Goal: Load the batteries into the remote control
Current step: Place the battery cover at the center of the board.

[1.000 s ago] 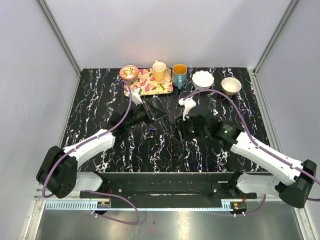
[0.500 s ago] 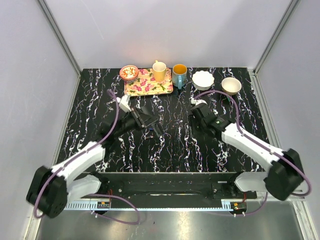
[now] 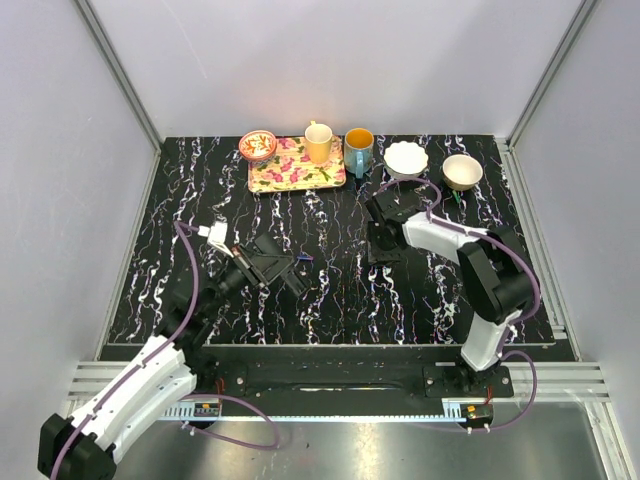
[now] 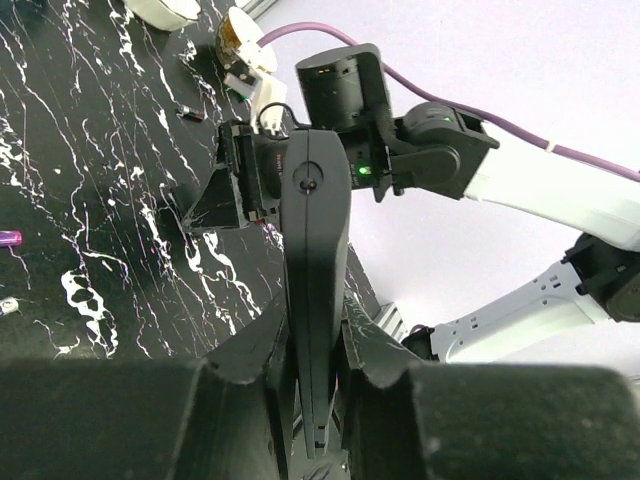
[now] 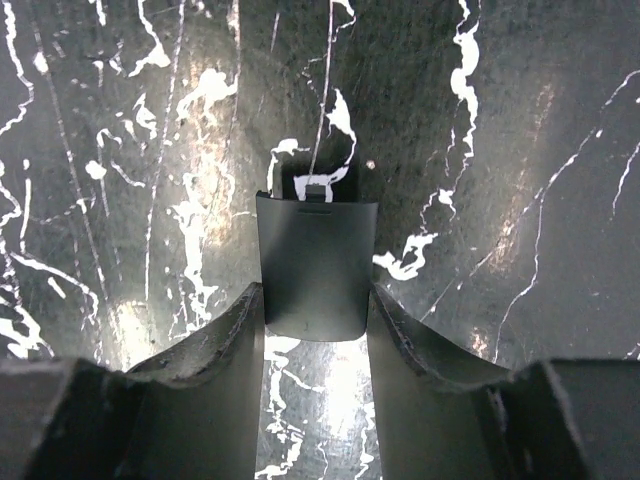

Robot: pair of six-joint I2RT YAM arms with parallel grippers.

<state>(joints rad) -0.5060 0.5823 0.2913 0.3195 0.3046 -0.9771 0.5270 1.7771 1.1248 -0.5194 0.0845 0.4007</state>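
My left gripper [image 4: 315,335] is shut on the remote control [image 4: 315,210], a slim black bar held edge-on that sticks out past the fingertips. In the top view the left gripper [image 3: 272,264] hangs over the table left of centre. A small purple battery [image 4: 8,238] lies on the table at the left edge of the left wrist view, and it shows just right of the gripper as battery [image 3: 303,257]. My right gripper [image 5: 317,300] is shut on a flat black battery cover [image 5: 317,260], just above the marble top. From above, the right gripper [image 3: 385,238] is right of centre.
Along the back edge stand a floral tray [image 3: 295,168], a red bowl [image 3: 258,145], a yellow mug [image 3: 319,142], a blue mug [image 3: 359,150], a white bowl [image 3: 406,158] and a beige bowl [image 3: 462,171]. Purple cables loop off both arms.
The left arm has drawn back toward the near left, carrying the remote control. The right arm has folded back while its gripper stayed roughly in place just right of the centre.
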